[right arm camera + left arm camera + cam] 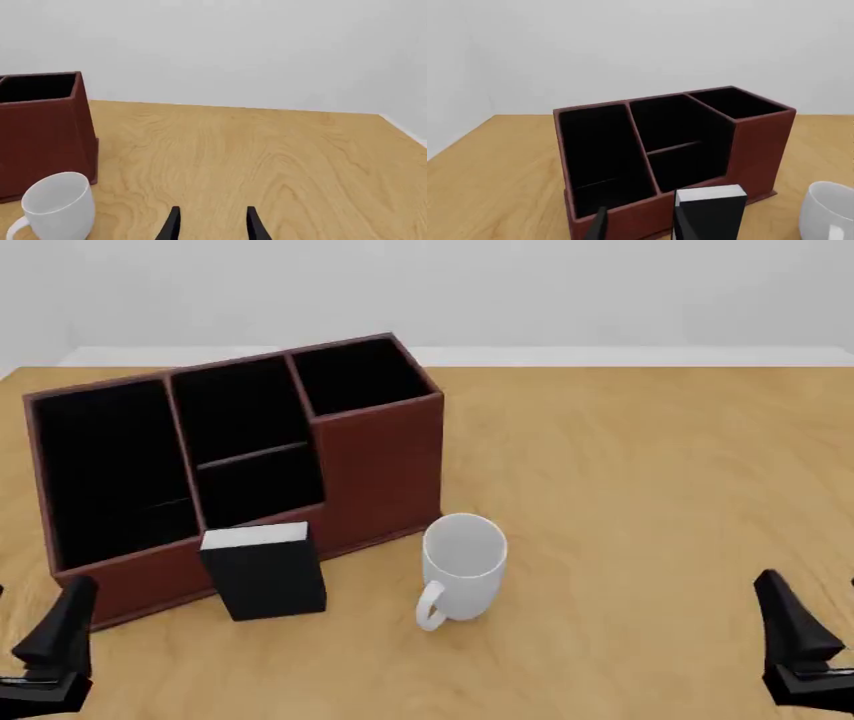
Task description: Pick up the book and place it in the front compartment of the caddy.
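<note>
The black book (263, 575) stands upright on the table with its white page edge on top, just in front of the caddy's low front wall. The red-brown caddy (380, 455) sits at the left. Its middle column is split by a thin cross-divider, and the tall-walled pocket behind the divider is the back compartment (238, 410). My left gripper (27, 640) is open near the table's near-left edge, well short of the book (714, 212). Far from both, at the near right, my right gripper (821, 640) is open and empty.
A white mug (463, 560) stands just right of the book, its handle toward me. The caddy's tall square bin (354, 375) is at its right end, and a long compartment (107, 465) at its left end. Bare wooden tabletop (641, 490) stretches to the right.
</note>
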Tool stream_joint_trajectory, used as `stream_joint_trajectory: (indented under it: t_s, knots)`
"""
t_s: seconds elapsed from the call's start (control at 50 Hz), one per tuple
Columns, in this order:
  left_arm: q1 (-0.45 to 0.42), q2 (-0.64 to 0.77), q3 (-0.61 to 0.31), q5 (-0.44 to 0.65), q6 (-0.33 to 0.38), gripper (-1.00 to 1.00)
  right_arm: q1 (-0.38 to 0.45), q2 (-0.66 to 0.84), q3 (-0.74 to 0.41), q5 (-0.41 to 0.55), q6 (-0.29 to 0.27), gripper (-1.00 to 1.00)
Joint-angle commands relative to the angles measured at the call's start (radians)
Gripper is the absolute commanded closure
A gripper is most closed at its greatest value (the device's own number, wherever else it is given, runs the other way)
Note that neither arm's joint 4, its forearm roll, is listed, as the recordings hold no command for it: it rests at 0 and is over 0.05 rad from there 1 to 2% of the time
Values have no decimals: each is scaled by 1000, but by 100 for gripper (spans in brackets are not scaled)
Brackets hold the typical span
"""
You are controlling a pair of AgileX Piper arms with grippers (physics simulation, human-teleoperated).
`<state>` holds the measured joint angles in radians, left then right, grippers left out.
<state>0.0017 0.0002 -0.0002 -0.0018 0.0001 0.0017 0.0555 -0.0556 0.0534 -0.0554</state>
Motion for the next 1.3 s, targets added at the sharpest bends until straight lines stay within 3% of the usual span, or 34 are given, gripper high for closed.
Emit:
stream_joint_trajectory:
  t_s: [0.02,0.24,0.36,0.38,0.4,0.42,0.54,0.6,0.7,0.74,0.8,0.82,0.84,0.86,0.88,0.92,0.96,1.0,1.04,1.16,1.2,1.24,1.3]
  knots:
    - [8,1,-1,-21,-26,-100,-1,-50,51,-54,53,-100]
    - [1,0,0,-15,-28,-100,0,-51,53,-56,51,-100]
    - [1,0,0,-70,-25,-100,0,-51,53,-57,50,-100]
    - [-3,0,-64,-44,2,-100,0,-51,52,-55,50,-100]
    - [-15,39,-317,134,14,-100,1,-51,51,-55,50,-100]
    - [5,116,-425,170,50,-100,1,-51,53,-56,50,-100]
    - [-16,86,-429,150,26,-100,1,-51,53,-57,50,-100]
    - [-49,82,-448,149,56,-100,1,-51,52,-56,50,-100]
    - [-156,72,-456,139,179,-100,1,-50,53,-58,50,-100]
    - [-257,231,-605,122,231,-100,2,-50,52,-57,50,-100]
    - [-356,242,-599,133,328,-100,2,-52,46,-49,50,-100]
    - [-367,380,-758,213,300,-100,2,-52,43,-46,50,-100]
    - [-378,420,-827,243,296,-100,2,-53,43,-45,50,-100]
    - [-428,473,-914,290,237,-100,2,-52,44,-47,50,-100]
    - [-434,490,-930,302,233,-100,2,-52,44,-48,50,-100]
    - [-437,568,-955,313,324,-100,2,-52,42,-45,50,-100]
    - [-500,579,-967,325,351,-100,2,-53,41,-44,50,-100]
    - [-499,611,-985,327,377,-100,2,-52,42,-45,50,-100]
    - [-569,619,-984,356,446,-100,2,-52,42,-45,50,-100]
    - [-572,735,-1023,430,526,-100,2,-52,44,-48,50,-100]
    - [-570,787,-1080,482,492,-100,2,-52,43,-47,50,-100]
    - [-575,803,-1094,499,545,-100,2,-53,40,-43,50,-100]
    - [-615,826,-1100,553,556,-100,2,-52,43,-46,50,-100]
